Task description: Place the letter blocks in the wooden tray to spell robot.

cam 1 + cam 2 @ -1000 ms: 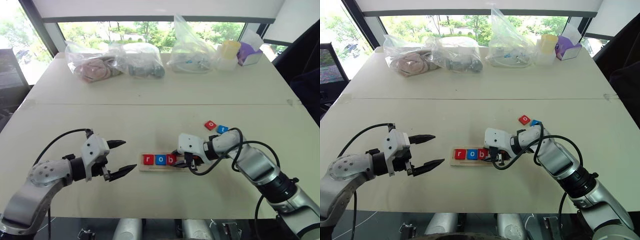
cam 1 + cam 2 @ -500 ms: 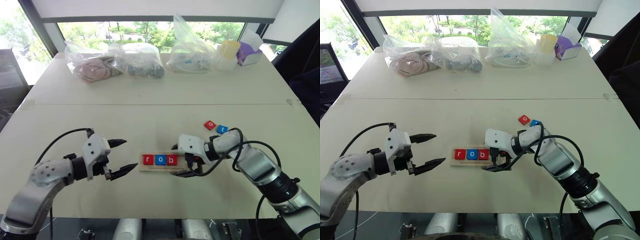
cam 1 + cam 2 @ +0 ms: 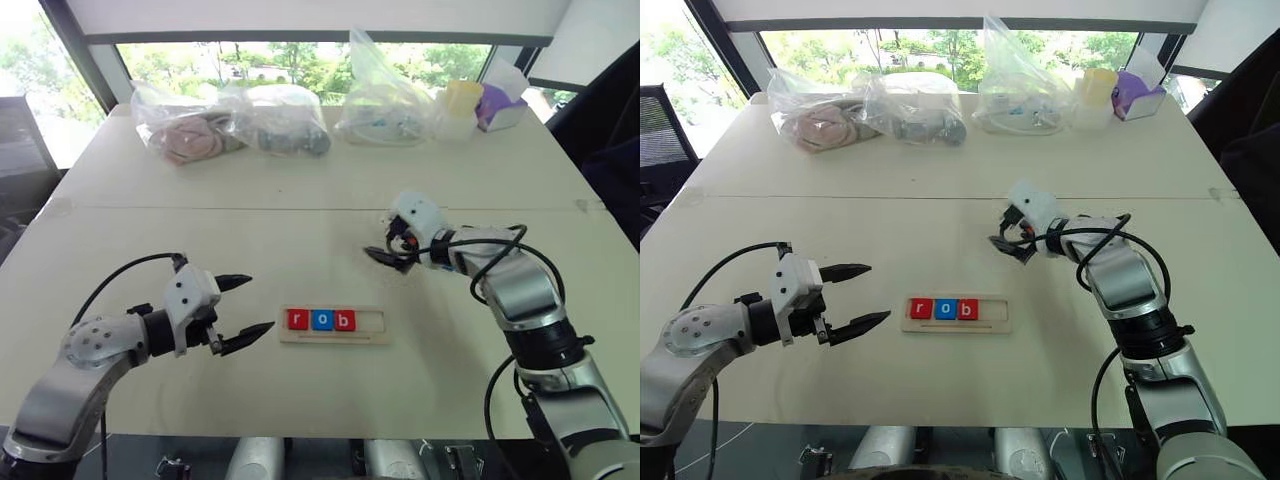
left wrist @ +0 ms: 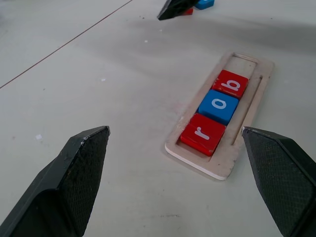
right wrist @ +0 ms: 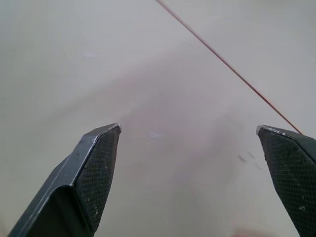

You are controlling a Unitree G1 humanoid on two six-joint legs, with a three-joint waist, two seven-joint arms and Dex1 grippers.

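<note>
i've got the wooden tray flat on the table, front centre. three letter blocks sit in its slot at the left end, touching in a row: red r, blue o, red b. right part of the slot is bare wood.

my left gripper sits just left of the tray, jaws spread wide, nothing between them, pointing toward the tray's left end. in the left wrist view the tray lies between the two fingertips.

my right gripper is up beyond the tray's right end, over bare table, jaws wide apart and empty; right wrist view shows plain tabletop and the seam line.

left wrist view catches a blue block and a sliver of red beside it, past the tray, partly behind a right fingertip. can't read the letters.

clear bags line the table's far edge.
</note>
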